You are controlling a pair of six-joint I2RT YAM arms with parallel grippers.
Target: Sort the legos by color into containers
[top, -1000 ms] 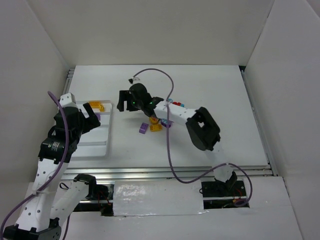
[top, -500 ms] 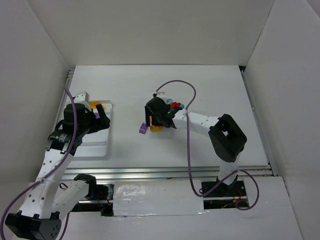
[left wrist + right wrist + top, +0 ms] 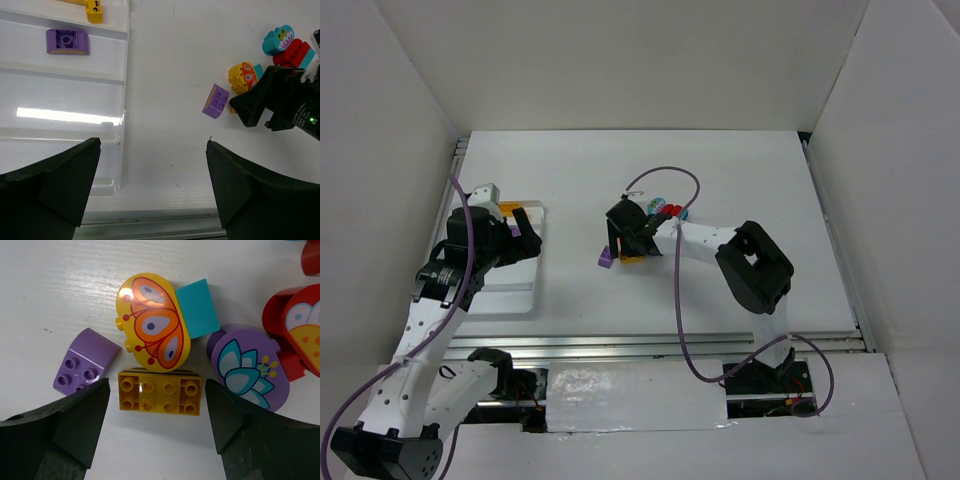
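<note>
high overhead; both wrist views down on legos (image 3: 160, 335)

One white tray (image 3: 125, 75), divided into four long rows. Three purple bricks: a purple block (image 3: 67, 41) in the tray, plus a purple wedge (image 3: 86, 365) and a purple flower-print round (image 3: 248, 367) on the table (image 3: 165, 150). Three yellow-orange bricks: a butterfly-print round (image 3: 152, 322), a flat eight-stud brick (image 3: 160, 392) and one yellow brick (image 3: 94, 10) in the tray (a yellow sliver at that view's top edge may be a fourth). Three teal bricks: a plain teal block (image 3: 196, 309), a flower-print teal round (image 3: 278, 39) and one more by the red bricks. Red bricks (image 3: 295, 320): at least two, partly cut off, exact count unclear.
</note>
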